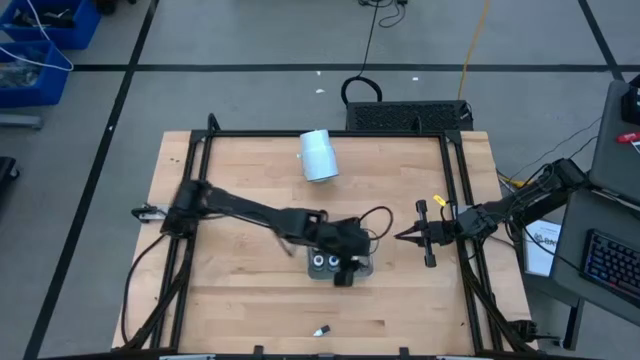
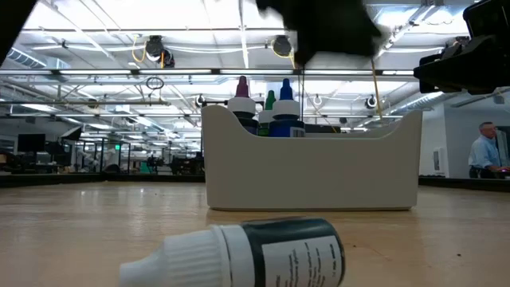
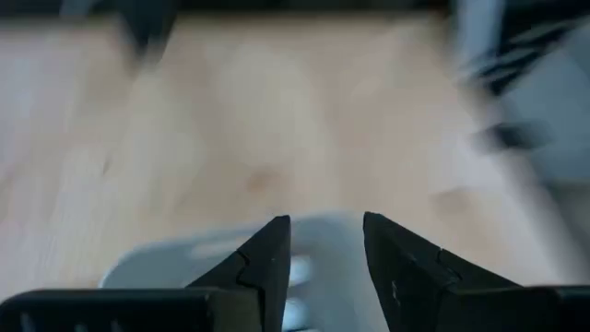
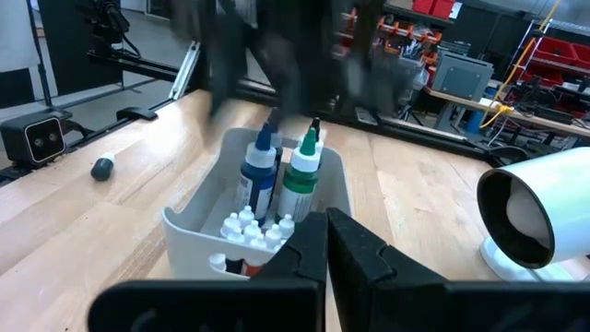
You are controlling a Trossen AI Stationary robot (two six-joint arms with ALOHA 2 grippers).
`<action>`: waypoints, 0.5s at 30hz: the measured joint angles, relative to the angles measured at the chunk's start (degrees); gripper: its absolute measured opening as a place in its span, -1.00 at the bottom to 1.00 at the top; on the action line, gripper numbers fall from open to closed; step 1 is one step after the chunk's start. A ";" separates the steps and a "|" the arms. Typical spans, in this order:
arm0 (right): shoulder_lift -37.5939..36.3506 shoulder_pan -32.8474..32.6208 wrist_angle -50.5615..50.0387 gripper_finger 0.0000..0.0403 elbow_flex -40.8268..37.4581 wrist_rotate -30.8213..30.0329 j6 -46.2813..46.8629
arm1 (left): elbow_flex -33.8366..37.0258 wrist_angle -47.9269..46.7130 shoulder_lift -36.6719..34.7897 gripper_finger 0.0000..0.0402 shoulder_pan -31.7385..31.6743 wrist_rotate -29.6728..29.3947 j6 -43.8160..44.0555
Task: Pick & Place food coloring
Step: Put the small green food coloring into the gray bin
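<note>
- pale wooden table top: smooth, lightly grained, matt
- pale grey rectangular plastic tray: smooth, faintly satin
- small plastic food-colouring bottle lying flat: ribbed white cap; glossy paper label (dark)

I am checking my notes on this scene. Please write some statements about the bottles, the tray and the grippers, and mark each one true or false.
1. The left gripper is above the grey tray. True.
2. One bottle lies on the table outside the tray. True.
3. The right gripper holds a bottle. False: it is shut on nothing, beside the tray.
4. The pale cylinder stands inside the tray. False: it lies apart on the table.
5. A blue-capped bottle and a green-capped bottle stand upright in the tray. True.
</note>
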State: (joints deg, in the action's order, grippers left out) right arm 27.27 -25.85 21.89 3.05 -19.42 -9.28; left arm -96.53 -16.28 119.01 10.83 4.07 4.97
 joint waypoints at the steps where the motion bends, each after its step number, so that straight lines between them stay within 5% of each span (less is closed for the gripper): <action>1: 0.00 0.00 -0.03 -1.00 0.01 0.00 0.00 | -0.81 -1.67 -2.05 -0.28 0.65 1.28 -0.39; 4: 0.00 0.00 -0.31 -1.00 0.00 0.00 0.00 | -1.21 -10.93 -10.32 -0.32 3.77 -0.63 -4.23; 9: 0.04 -0.01 -0.29 -1.00 0.01 0.04 0.24 | 4.86 -15.84 -28.38 -0.70 12.76 -19.45 -9.72; 12: 0.07 -0.02 0.11 -1.00 0.00 0.06 0.51 | 15.56 -11.64 -41.89 -0.95 17.94 -28.46 -8.05; 15: 0.07 -0.01 0.61 -1.00 0.02 0.07 0.59 | 31.73 -4.39 -54.98 -0.95 21.01 -33.50 -4.52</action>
State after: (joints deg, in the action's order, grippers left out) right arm 27.33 -25.86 22.50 3.07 -19.35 -8.69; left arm -64.80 -20.67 64.03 31.84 -29.43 0.46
